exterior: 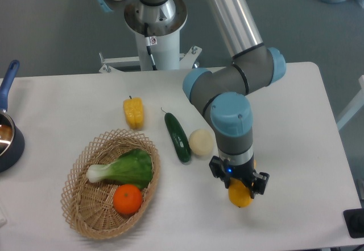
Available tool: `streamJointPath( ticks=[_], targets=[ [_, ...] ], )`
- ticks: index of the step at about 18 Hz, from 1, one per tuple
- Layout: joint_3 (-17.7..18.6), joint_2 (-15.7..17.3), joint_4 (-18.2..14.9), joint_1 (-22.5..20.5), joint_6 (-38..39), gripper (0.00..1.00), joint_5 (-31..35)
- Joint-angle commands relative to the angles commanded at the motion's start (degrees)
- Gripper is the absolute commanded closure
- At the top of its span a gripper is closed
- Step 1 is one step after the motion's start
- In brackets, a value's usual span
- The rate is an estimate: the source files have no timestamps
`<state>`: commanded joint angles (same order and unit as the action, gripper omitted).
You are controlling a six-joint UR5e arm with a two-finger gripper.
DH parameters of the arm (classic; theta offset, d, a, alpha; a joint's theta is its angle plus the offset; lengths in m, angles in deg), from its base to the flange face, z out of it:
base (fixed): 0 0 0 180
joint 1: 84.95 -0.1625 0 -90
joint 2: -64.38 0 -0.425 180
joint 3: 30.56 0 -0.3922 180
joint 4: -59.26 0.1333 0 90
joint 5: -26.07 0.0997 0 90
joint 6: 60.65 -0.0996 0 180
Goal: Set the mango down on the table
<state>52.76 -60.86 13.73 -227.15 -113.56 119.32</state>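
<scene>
mango [240, 195] top hidden by pincer [239, 184], pot [8, 137] cropped (left edge)

Silver-tubed arm [230, 15] with grey joints, light-blue caps, black end effector [239, 184] with blue light.
</scene>
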Motion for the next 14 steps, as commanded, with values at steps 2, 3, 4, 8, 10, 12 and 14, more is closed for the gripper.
streamJointPath(
  ticks=[2,3,4,8,10,12,14],
  targets=[
    [0.0,-0.8,0.0,0.0,-0.2,0.67,0.0],
    [0.0,-1.1,0.0,0.0,-0.1,0.67,0.0],
    [0.0,-1.2,0.0,0.0,0.0,0.67,0.1],
    [0.0,-1.9,0.0,0.0,-0.2,0.67,0.1],
    [0.4,-2.0,-0.1,0.0,-0.1,0.67,0.1],
    [0.5,-2.0,0.0,0.0,0.2,0.67,0.1],
    [0.6,-2.3,0.0,0.0,0.3,0.67,0.1]
  ],
)
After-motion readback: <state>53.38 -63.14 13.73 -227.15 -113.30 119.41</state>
